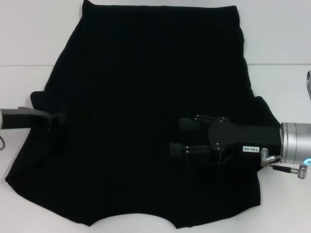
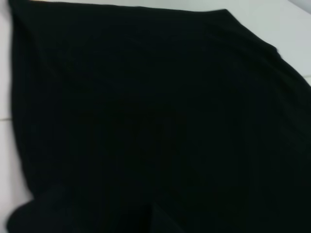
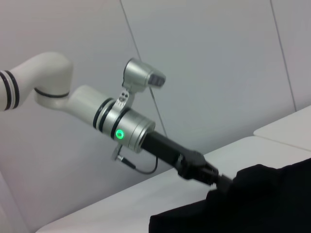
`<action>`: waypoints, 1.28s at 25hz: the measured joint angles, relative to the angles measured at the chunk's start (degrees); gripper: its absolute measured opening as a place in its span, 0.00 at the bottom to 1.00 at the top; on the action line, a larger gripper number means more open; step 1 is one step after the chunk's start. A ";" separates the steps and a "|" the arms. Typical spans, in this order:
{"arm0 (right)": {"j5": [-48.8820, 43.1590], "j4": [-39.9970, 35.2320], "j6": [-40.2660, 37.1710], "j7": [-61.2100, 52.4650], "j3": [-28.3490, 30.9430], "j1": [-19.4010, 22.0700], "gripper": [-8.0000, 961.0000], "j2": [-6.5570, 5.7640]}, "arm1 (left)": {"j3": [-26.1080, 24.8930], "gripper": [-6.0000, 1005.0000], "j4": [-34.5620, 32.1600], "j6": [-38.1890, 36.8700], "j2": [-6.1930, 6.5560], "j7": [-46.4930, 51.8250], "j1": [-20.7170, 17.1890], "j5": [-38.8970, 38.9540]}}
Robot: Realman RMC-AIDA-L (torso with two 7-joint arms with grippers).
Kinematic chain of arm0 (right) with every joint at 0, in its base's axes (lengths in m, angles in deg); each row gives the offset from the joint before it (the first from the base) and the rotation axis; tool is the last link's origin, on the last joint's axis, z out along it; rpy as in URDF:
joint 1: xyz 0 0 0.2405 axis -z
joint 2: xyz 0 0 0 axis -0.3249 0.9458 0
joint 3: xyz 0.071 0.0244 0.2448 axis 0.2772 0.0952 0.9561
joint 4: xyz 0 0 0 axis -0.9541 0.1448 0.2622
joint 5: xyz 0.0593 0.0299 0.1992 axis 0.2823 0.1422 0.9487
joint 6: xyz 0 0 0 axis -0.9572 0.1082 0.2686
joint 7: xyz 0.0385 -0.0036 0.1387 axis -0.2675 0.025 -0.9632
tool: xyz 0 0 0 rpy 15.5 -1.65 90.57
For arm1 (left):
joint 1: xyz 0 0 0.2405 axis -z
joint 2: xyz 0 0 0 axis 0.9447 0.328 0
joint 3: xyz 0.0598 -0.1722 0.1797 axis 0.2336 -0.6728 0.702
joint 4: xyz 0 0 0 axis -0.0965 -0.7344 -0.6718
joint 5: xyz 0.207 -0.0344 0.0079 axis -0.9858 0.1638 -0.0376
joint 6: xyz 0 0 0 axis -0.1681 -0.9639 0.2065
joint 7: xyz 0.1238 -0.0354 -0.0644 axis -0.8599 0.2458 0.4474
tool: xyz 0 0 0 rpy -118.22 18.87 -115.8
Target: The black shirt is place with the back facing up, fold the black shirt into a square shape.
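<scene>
we see the black shirt point(image 1: 146, 97) spread flat across the white table point(image 1: 29, 39), hem at the far side and the curved neck edge nearest us, its left sleeve bunched a little at the left margin. our left gripper point(image 1: 54, 121) reaches in from the left and sits right at that sleeve edge; in the right wrist view the same left gripper point(image 3: 221, 184) disappears into a raised fold of the shirt point(image 3: 262, 199), so it looks clamped on the cloth, though the fingers themselves are buried and we judge this rather than see it plainly. our right gripper point(image 1: 180, 137) is held well above the right half of the shirt with its two fingers point(image 1: 187, 124) set apart, nothing between them. the left wrist view shows only the shirt point(image 2: 155, 121) lying smooth with a strip of table at its edges. we judge the fabric to be light, limp and thin: it will sag and drag rather than hold a shape, and it may slide on the smooth table. the best places to hold are the edges, at a sleeve or side seam, pinching both layers and lifting low so the fold lands flat.
</scene>
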 joint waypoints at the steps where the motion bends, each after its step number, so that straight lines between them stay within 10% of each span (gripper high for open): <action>1: 0.18 0.14 0.06 0.19 0.00 0.00 0.95 0.00 | 0.00 0.01 0.39 -0.06 -0.29 -0.83 -0.02 0.13; 11: 0.53 -0.05 0.17 0.39 0.06 0.01 0.95 -0.21 | 0.93 0.01 1.53 -2.69 -3.18 -7.07 -0.54 3.29; 24: 0.42 -2.40 1.12 -3.12 2.55 -0.31 0.95 -1.34 | 0.10 0.23 -0.65 -6.53 -2.05 -4.13 -2.08 7.77; 32: -2.19 -6.05 7.03 -24.76 3.55 0.37 0.95 -7.15 | -2.83 0.54 2.06 -19.53 -0.45 -11.58 -4.70 26.67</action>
